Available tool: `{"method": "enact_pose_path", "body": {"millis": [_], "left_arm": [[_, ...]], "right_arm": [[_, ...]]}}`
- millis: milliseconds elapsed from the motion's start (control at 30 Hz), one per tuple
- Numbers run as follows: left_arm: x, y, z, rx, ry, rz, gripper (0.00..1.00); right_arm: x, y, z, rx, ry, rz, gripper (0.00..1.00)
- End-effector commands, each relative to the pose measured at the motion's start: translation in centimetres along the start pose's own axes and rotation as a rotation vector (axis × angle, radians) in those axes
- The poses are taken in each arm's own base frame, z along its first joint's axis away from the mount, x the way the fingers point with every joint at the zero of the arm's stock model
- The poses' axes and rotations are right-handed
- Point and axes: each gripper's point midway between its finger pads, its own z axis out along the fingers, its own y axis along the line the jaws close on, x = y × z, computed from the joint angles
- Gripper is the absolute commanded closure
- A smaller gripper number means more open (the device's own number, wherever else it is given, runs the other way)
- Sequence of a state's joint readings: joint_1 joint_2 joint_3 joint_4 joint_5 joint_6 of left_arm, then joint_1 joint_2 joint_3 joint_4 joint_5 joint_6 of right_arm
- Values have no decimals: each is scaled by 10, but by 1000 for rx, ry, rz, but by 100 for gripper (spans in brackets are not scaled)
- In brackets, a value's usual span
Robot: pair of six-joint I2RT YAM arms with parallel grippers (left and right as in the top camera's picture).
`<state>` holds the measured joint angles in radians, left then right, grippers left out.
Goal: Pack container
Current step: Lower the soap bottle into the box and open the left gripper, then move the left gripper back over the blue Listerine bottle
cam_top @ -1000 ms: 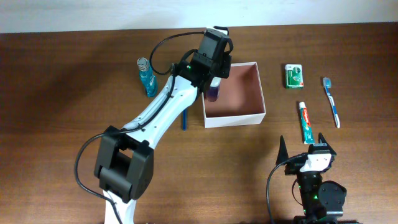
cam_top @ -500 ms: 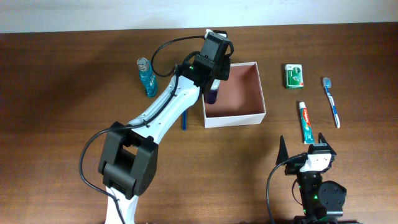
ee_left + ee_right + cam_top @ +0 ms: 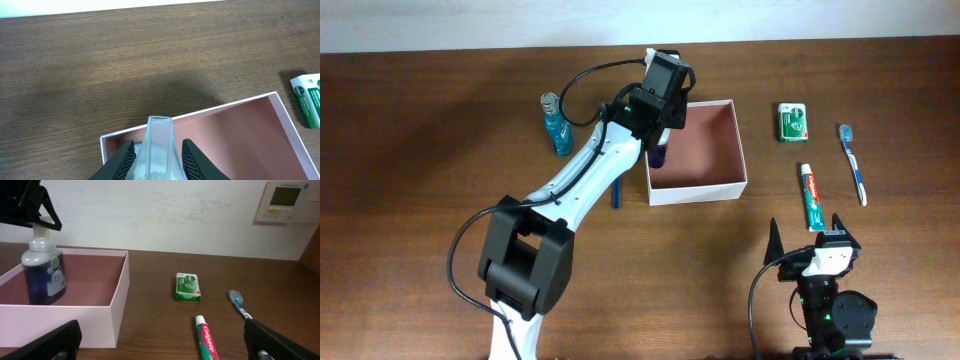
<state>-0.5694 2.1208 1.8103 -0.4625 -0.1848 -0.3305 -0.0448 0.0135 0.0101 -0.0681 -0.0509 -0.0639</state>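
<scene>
Reaching over container | left end effector clamping bottle | right end effector wide

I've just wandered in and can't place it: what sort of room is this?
Probably a robotics lab or test room: a robot arm reaching over a wooden table, toothpaste and toothbrush laid out beside a white box, a control panel on the plain wall.

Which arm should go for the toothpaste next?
Right, most likely. The right gripper sits open and empty close to the toothpaste, on the same side of the container. The left gripper is closed on the bottle inside the container, farther away.
</scene>
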Motion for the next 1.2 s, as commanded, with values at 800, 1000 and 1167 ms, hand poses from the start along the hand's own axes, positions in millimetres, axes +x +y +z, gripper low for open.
{"method": "enact_pose_path", "body": {"millis": [800, 1000, 1167], "left_arm": [[-57, -9, -26, 22, -150, 19, 46], [-98, 0, -47, 12, -234, 29, 46], [-125, 51, -69, -145, -265, -18, 45]], "right_arm": [[1, 3, 0, -14, -2, -4, 1], [1, 3, 0, -14, -2, -4, 1], [1, 3, 0, -14, -2, -3, 1]]}}
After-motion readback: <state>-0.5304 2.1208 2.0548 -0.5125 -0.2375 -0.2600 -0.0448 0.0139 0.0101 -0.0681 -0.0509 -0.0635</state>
